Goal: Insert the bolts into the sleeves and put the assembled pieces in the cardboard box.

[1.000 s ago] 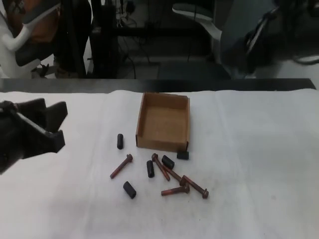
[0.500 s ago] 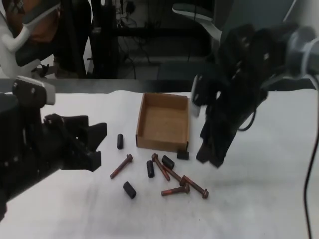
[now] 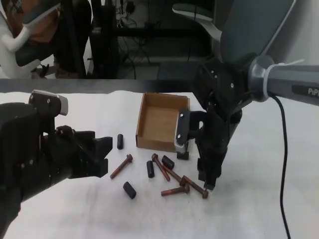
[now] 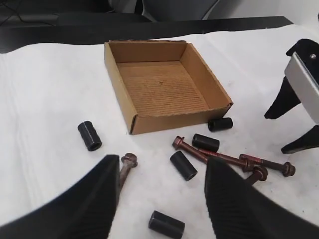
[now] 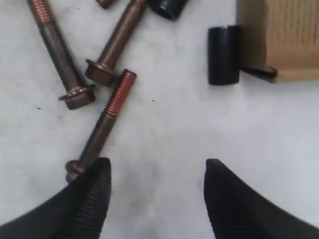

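Observation:
The open cardboard box (image 3: 163, 122) (image 4: 164, 89) stands mid-bench with nothing in it. In front of it lie several copper bolts (image 3: 175, 190) (image 4: 209, 155) and several black sleeves (image 3: 129, 189) (image 4: 183, 165), all loose and separate. My left gripper (image 3: 105, 157) (image 4: 159, 199) is open, low at the left of the pile. One bolt (image 4: 127, 167) lies by its finger and a sleeve (image 4: 167, 224) lies on the cloth under the gap. My right gripper (image 3: 208, 180) (image 5: 159, 199) (image 4: 294, 124) points down, open, over the right end of the pile, with a bolt (image 5: 99, 127) beside one finger and a sleeve (image 5: 224, 55) by the box corner.
A white cloth (image 3: 269, 199) covers the bench, with bare room at the right and along the front. One sleeve (image 3: 120, 141) (image 4: 89, 136) lies apart, left of the box. The bench's dark back edge (image 3: 75, 84) runs behind, with chairs and stands beyond.
The left arm has moved right toward the pile. The right arm came into view from the back right and dropped down over the bolts. The parts and box have not moved.

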Controlling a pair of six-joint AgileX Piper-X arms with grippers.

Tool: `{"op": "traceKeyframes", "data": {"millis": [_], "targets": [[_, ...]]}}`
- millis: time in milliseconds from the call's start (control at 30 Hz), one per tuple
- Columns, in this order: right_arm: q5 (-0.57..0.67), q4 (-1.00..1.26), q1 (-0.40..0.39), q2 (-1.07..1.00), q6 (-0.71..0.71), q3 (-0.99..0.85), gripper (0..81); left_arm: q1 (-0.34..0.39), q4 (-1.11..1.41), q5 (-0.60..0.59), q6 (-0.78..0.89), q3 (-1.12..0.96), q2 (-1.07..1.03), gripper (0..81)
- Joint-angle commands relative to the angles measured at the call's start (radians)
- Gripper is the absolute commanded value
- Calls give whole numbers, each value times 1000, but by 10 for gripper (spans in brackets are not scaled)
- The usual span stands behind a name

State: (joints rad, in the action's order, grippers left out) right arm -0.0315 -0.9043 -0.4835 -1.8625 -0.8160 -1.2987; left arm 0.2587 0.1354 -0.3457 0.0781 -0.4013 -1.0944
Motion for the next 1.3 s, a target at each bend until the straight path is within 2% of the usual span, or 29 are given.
{"op": "traceKeyframes", "data": {"millis": [0,100,400,800,833,900,967,1000,1133,1267], "targets": [[40,-49,24,4,64,-8,535,2,19,2,1,-10,1,497],[126,-99,27,4,112,-8,535,4,19,2,1,-10,1,497],[134,-53,12,-72,189,-43,535,12,26,5,3,-10,1,497],[140,-73,7,-153,189,-99,533,12,26,5,3,-10,1,497],[140,-78,7,-156,189,-99,505,12,26,5,3,-10,1,497],[133,-82,7,-164,185,-99,337,12,26,5,3,-10,1,497],[125,-82,7,-172,172,-99,39,12,26,5,3,-10,1,497],[125,-82,7,-173,170,-99,4,12,26,5,3,-10,1,497],[71,-136,7,-175,96,-99,0,12,26,5,3,-10,1,497],[-75,-230,7,-170,-140,-99,0,12,26,3,3,-10,1,497]]}}
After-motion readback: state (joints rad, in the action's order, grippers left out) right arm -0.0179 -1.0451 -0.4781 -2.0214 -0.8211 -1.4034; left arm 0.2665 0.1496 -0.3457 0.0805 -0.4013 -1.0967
